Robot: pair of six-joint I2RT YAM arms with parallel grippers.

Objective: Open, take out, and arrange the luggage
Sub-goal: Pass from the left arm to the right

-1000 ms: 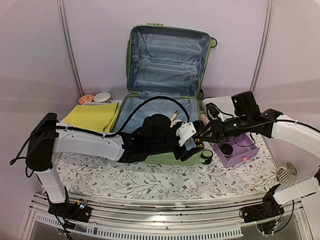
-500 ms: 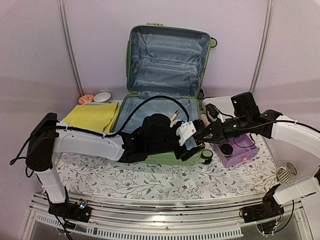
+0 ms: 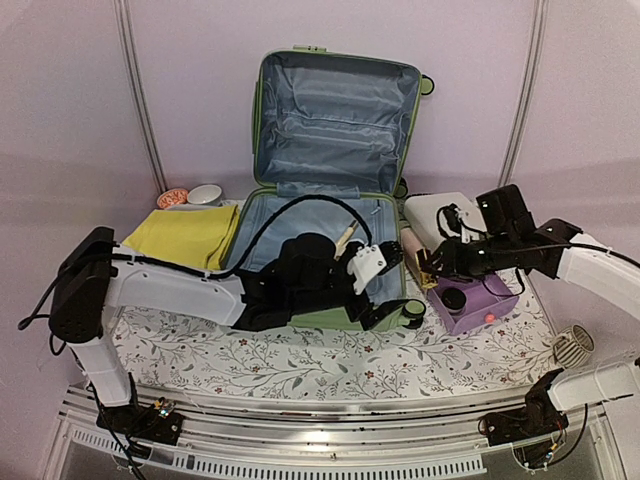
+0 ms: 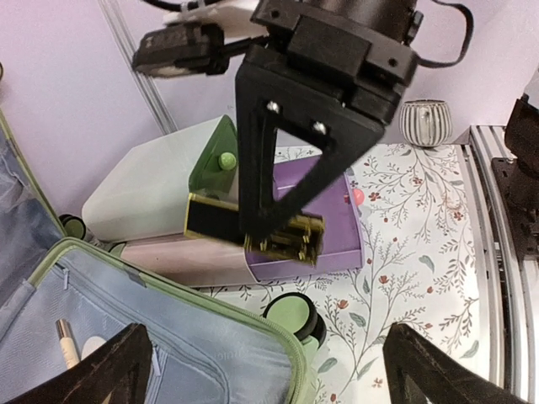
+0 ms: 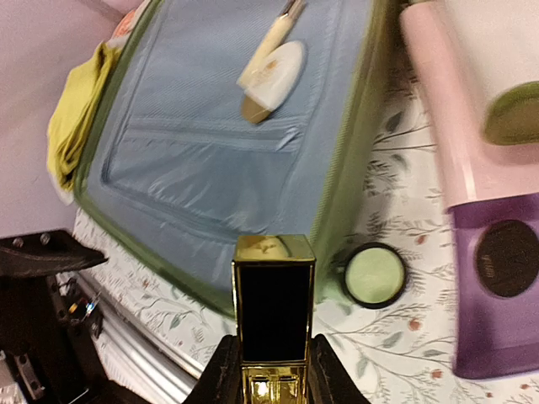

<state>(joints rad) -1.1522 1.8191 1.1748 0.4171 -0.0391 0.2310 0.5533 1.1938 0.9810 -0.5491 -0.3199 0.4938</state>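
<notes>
The luggage [image 3: 320, 215] lies open on the table, its lid standing upright at the back and its grey-blue lining bare. My left gripper [image 3: 390, 283] hangs over its front right corner [image 4: 168, 337], open wide with nothing between the fingers [image 4: 109, 370]. My right gripper [image 3: 425, 268] is just right of that corner and shut on a black-and-gold lipstick case [image 5: 272, 303], which also shows in the left wrist view [image 4: 253, 231]. A brush and a white compact [image 5: 274, 71] lie inside the luggage. One green wheel [image 5: 375, 275] sticks out below the case.
A purple box [image 3: 470, 295] and a white box [image 3: 445, 212] with a green part stand right of the luggage. A folded yellow cloth [image 3: 185, 232] and two small bowls [image 3: 190, 195] are on its left. A striped cup [image 3: 572, 345] sits at the far right.
The right jaws have narrowed onto the lipstick case while my left jaws spread wider. The right arm has drawn back to the right with the case, away from the left gripper.
</notes>
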